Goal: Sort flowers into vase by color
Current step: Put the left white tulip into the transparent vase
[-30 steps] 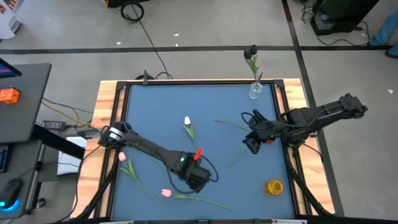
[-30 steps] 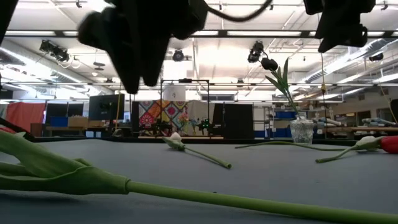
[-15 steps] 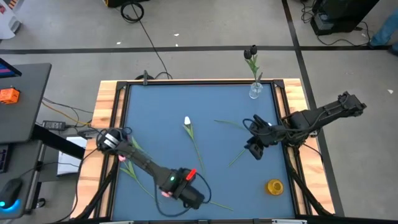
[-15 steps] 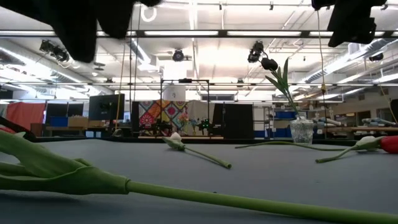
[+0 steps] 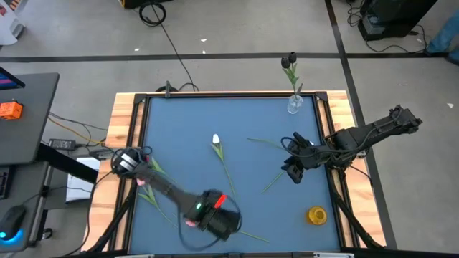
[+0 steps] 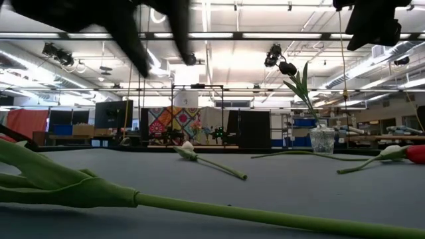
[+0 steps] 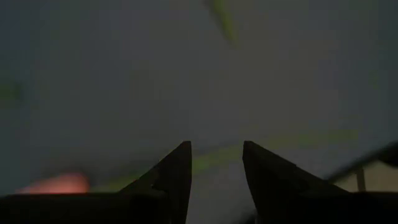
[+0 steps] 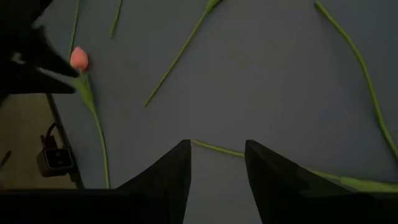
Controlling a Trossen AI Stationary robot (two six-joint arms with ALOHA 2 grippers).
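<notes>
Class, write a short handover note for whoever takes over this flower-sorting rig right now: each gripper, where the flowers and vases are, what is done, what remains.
Left gripper: open, empty, low over the table's near edge by the pink tulip.
Right gripper: open, empty, above the table's right side over loose green stems.
Done: two black tulips stand in the clear glass vase at the far right corner.
Left: white tulip lying mid-table, a second pink tulip at the left edge, a red one at the right in the low view.
Yellow vase, near right: no flower in it.
</notes>
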